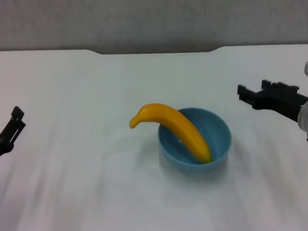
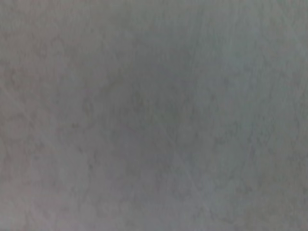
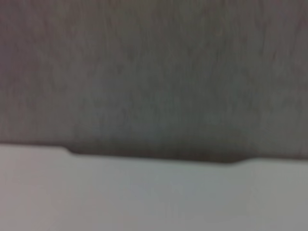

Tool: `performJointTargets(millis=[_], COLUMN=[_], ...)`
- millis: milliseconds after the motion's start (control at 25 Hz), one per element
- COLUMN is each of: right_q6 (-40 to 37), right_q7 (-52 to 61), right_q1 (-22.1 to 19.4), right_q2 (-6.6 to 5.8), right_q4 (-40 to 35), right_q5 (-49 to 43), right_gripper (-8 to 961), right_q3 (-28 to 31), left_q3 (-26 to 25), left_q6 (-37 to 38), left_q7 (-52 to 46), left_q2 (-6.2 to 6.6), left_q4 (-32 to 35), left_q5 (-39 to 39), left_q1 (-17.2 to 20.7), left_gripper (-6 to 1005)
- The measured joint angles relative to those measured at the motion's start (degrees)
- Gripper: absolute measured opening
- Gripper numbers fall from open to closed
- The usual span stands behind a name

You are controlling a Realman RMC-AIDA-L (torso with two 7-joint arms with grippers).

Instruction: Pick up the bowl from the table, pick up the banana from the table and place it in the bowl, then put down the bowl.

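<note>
The banana [image 1: 176, 127] lies across the bowl [image 1: 216, 143], tip inside, stem overhanging the left rim; the bowl rests mid-table [image 1: 71, 201]. Risk: any nudge may tip the overhanging banana out. The left end effector [image 1: 13, 121] and right end effector [image 1: 247, 95] hang empty, well apart, at either side, fingers apparently spread.

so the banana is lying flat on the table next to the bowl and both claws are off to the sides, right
Not quite. The head view shows the banana lying in the bowl, its stem end sticking out over the rim, not flat on the table. The rest holds: the left claw and right claw are off to the sides.
</note>
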Motion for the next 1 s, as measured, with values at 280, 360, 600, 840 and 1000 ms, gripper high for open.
performJointTargets(millis=[280, 360, 600, 840, 1000], right_q6=[-27.53, -35.38, -67.20, -82.23, -82.87], right_q7=[-0.01, 0.04, 2.97, 16.19, 18.15], right_q1=[-5.33, -5.96, -5.18, -3.88, -3.88], right_q2=[-0.12, -0.14, 0.13, 0.17, 0.22], right_q4=[-0.46, 1.14, 13.55, 23.81, 26.51], right_q5=[-0.81, -2.30, -7.41, -7.62, -9.56], right_gripper=[681, 681, 681, 681, 681], right_q3=[-14.05, -18.14, -33.78, -43.83, -45.17], left_q3=[-0.08, 0.11, 0.54, 3.56, 7.05], left_q6=[-4.20, -6.59, -9.06, -11.15, -11.89], left_q7=[2.52, 4.29, 8.35, 10.48, 10.84], left_q2=[-0.22, -0.28, -0.40, -0.46, -0.51], left_q4=[3.82, 5.93, 9.27, 11.91, 12.01], left_q5=[-2.00, -2.76, -2.63, -2.43, -2.44], left_q1=[-0.49, -0.76, -1.81, -1.60, -1.04], left_gripper=[873, 873, 872, 872, 872])
